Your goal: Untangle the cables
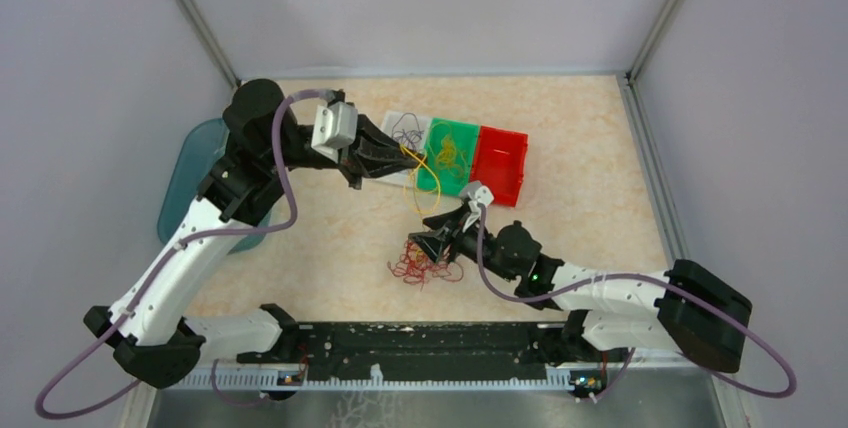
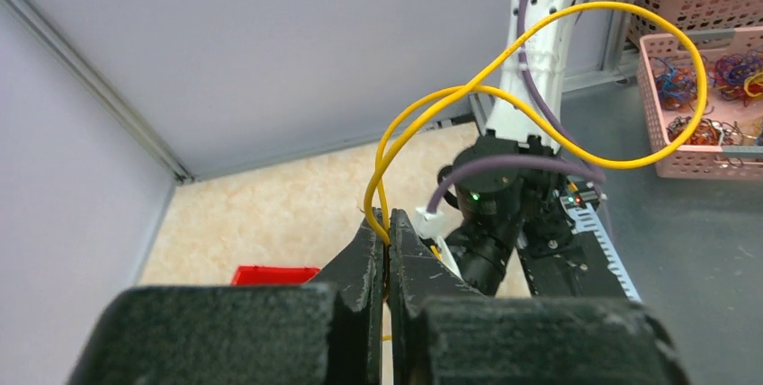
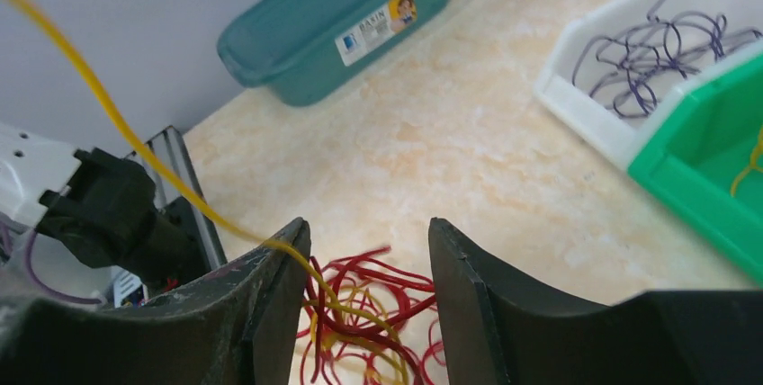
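Observation:
A tangle of red and yellow cables (image 1: 420, 264) lies on the table in front of the bins. My left gripper (image 1: 403, 155) is shut on a yellow cable (image 1: 421, 180) whose loops hang from it; in the left wrist view the jaws (image 2: 388, 234) pinch that strand (image 2: 630, 5) at their tips. My right gripper (image 1: 430, 245) hovers low over the tangle. In the right wrist view it (image 3: 369, 243) is open, with the red and yellow strands (image 3: 378, 313) below the gap. A taut yellow cable (image 3: 135, 142) crosses its left finger (image 3: 270, 286).
White bin (image 1: 392, 120) with dark cables, green bin (image 1: 472, 134) with yellow ones and red bin (image 1: 503, 160) stand side by side at the back. A teal basin (image 1: 190, 173) sits at the left wall. Pink baskets (image 2: 711, 156) of cables stand beyond the table.

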